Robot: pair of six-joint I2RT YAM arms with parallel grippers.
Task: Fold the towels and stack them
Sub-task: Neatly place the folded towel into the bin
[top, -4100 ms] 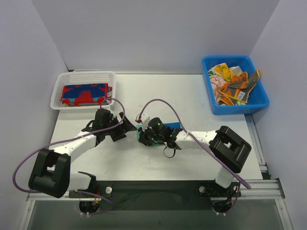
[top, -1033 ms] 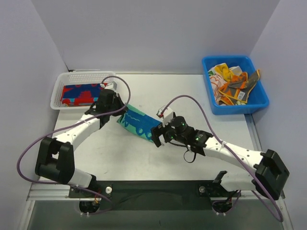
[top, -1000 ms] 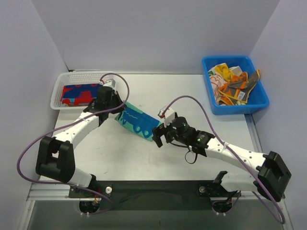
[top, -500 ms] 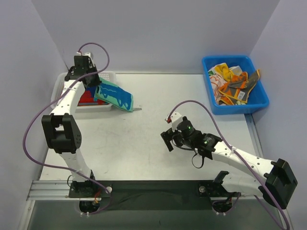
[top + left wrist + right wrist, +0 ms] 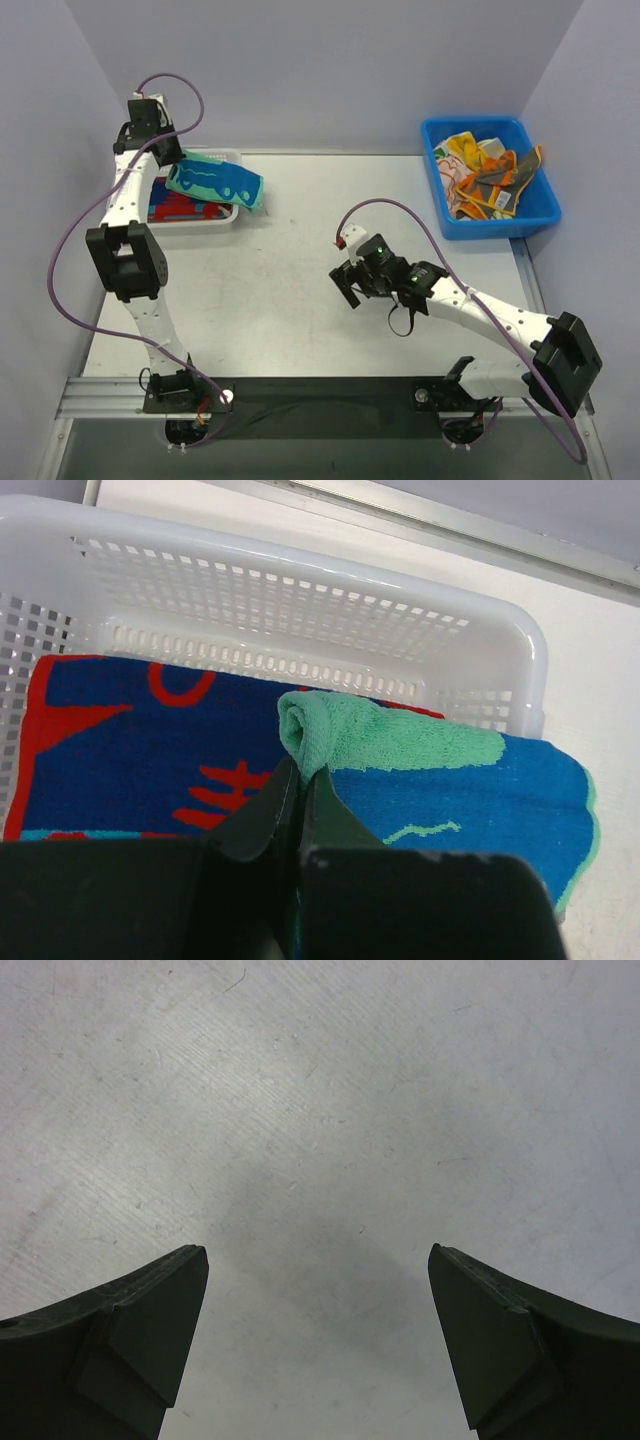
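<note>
My left gripper (image 5: 300,772) is shut on the folded teal towel (image 5: 470,800), pinching its rolled green edge. That teal towel (image 5: 215,185) hangs over the white mesh basket (image 5: 225,158), its right end past the basket's right rim. Below it in the basket lies the red-and-blue towel (image 5: 120,740), also seen from above as the red-and-blue towel (image 5: 185,207). Several crumpled towels (image 5: 485,180), yellow, grey-orange and floral, fill the blue bin (image 5: 535,210). My right gripper (image 5: 318,1260) stands open over bare table; in the top view the right gripper (image 5: 350,285) is at mid-table.
The white basket rim (image 5: 300,575) runs behind the held towel. The left arm (image 5: 125,260) stands tall along the left wall. The right arm (image 5: 480,315) stretches from the near right. Purple walls close the back and sides.
The left arm has carried the teal towel from the table's middle up and left, over the basket. The right gripper let go earlier and drew back to the right.
</note>
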